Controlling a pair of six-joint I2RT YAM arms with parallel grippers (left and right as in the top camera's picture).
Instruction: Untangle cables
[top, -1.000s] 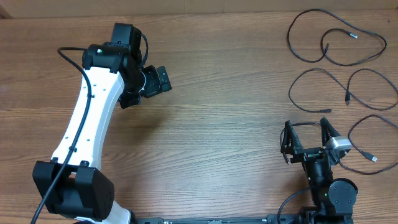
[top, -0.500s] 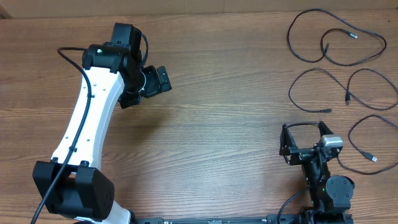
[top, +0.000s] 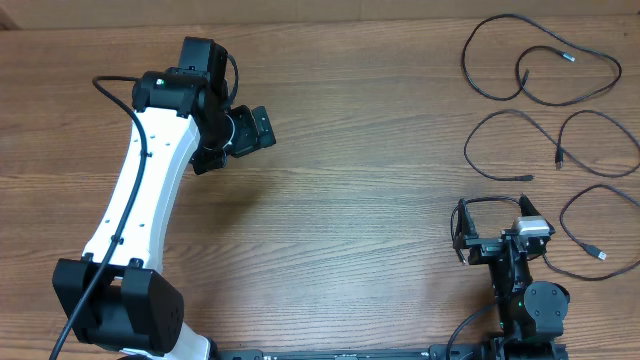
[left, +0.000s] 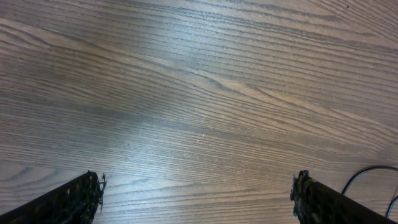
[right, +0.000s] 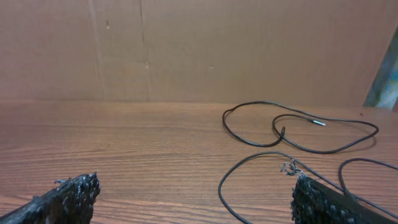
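Clear of separated cables (top: 510, 112): holds right gripper (right: 193, 182) still, wide and empty; keeps left gripper (left: 198, 180) wide, unmoved. Looks finished.

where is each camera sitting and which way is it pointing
Overhead: fixed above the table, looking straight down; shows the left arm, the right arm and the cables beyond the right arm.
Left wrist: on the left arm, tilted down at the wood, the open left hand with its tips in the bottom corners.
Right wrist: low on the right arm, looking level across the table to a brown wall, the open right hand below.
Shared: overhead and right wrist both show the cables.
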